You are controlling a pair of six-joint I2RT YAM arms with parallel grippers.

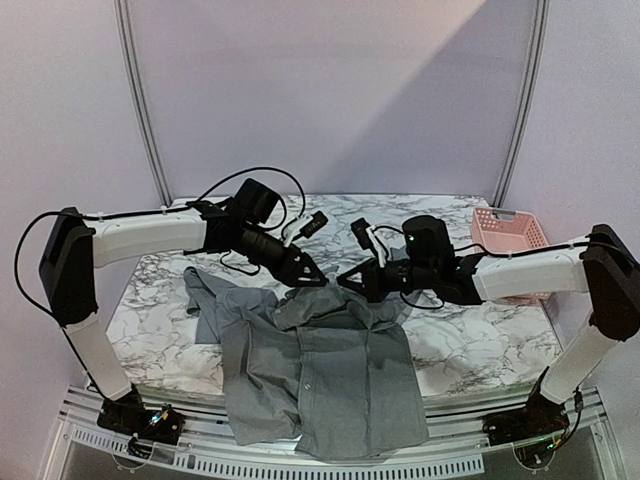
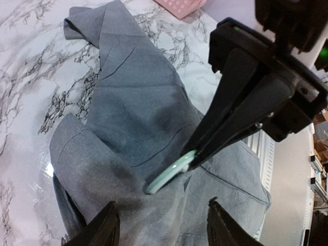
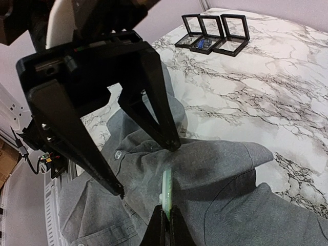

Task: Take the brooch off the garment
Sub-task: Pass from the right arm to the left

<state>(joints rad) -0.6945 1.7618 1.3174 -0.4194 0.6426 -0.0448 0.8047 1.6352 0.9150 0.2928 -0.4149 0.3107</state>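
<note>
**Top view.** The garment (image 1: 330, 380) is lying spread on the marble surface (image 1: 470, 345). Its lower end is hanging over the near edge and its collar end is pointing away from the arm bases. Both arms are reaching in over the garment's collar end. The left hand (image 1: 318, 280) and right hand (image 1: 348, 280) are hovering almost tip to tip just above it. The brooch is too small to make out from here. A pink basket (image 1: 508, 232) is sitting well beyond the garment, off its far right corner.

**Left wrist view.** The left hand (image 2: 163, 205) is standing open with nothing between its fingers (image 2: 110, 228), hanging over the garment (image 2: 133, 102) near the collar folds. The right hand (image 2: 193, 156) is pinching the rim of the brooch (image 2: 169, 177), a pale green disc. The disc is tilting on edge with its lower side lying against the garment's fabric. Whether it is pinned there cannot be told.

**Right wrist view.** The right hand (image 3: 165, 212) is closing tight on the near edge of the brooch (image 3: 165, 187), which is showing edge-on against the garment (image 3: 220, 174). The left hand (image 3: 147, 170) is spreading wide and gripping nothing, one fingertip on either side of the brooch. Contact with the brooch cannot be told. Three black frames (image 3: 212, 33) are lying on the surface (image 3: 287, 82), well beyond the garment.
</note>
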